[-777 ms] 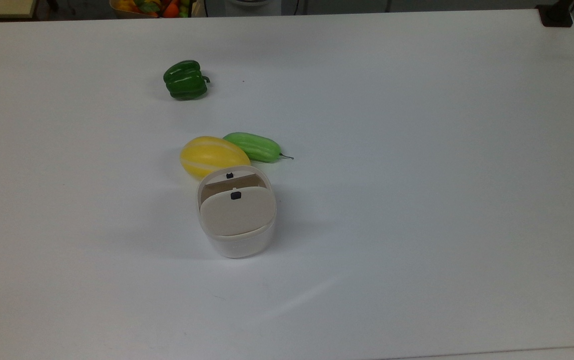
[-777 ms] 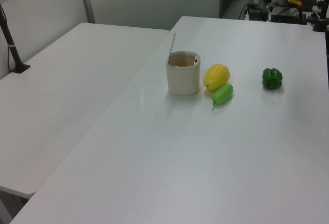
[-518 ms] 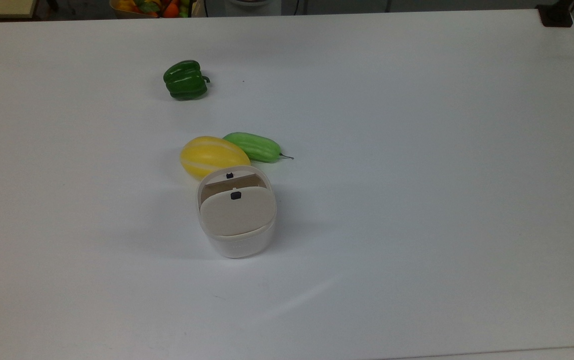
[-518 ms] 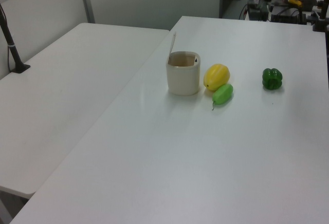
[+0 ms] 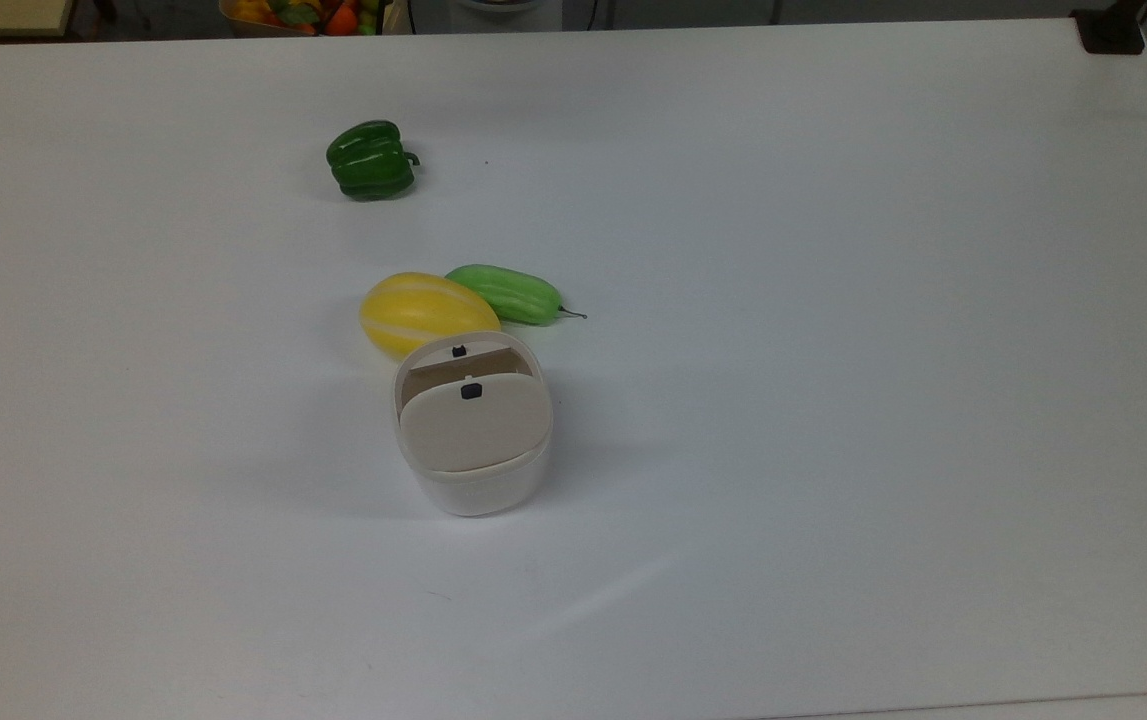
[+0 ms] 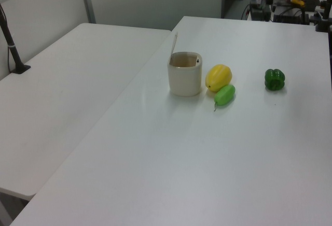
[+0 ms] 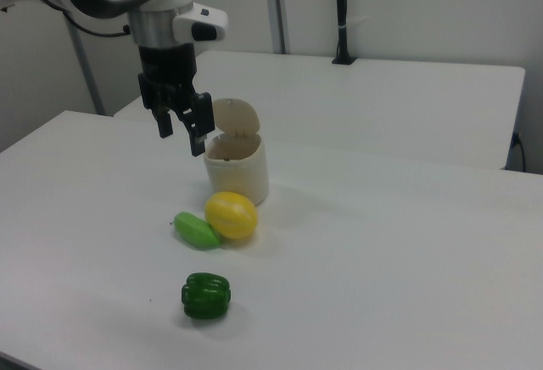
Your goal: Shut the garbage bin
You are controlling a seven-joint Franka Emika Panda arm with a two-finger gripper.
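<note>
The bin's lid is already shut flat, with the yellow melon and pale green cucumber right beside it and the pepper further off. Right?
Not quite: the garbage bin is open; the right view shows its lid standing upright. The yellow melon, cucumber and pepper lie as you describe.

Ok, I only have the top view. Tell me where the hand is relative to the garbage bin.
Observer: In the right view, the hand hangs just to the right view's left of the garbage bin, well above its rim.
Operator: Give me the finger state.
Observer: The fingers are apart, with nothing between them.
Operator: Now describe the lid.
Observer: The lid stands upright at the bin's far edge in the right view. In the left view it appears edge-on, as a thin upright strip.
</note>
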